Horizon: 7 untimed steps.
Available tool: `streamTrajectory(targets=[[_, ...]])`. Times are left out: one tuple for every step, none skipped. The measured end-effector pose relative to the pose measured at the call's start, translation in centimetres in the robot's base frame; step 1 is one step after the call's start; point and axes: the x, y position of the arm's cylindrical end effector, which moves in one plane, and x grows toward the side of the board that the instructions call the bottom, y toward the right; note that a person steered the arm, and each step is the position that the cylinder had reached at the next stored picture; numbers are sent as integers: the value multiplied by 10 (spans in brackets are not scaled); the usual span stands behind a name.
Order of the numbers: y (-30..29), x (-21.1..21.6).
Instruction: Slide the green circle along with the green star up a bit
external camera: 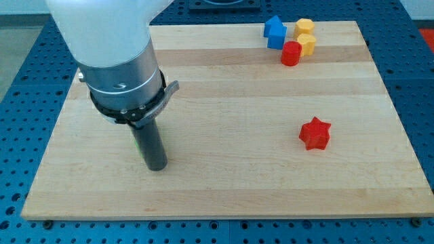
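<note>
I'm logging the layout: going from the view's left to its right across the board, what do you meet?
My tip with a sliver of green beside it → blue block → red block → red star.

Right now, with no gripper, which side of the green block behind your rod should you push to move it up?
Probably its side facing the view's bottom, pushed near the middle. Only a sliver of the green block shows at the rod's left edge, and its shape is hidden. My tip sits just below and right of it.
</note>
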Motion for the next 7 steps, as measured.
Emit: streamTrajectory(targets=[[-2, -14], [-9, -25], [-27, -33], [-38, -43], [-38, -53], [-38, -70], [-41, -87]])
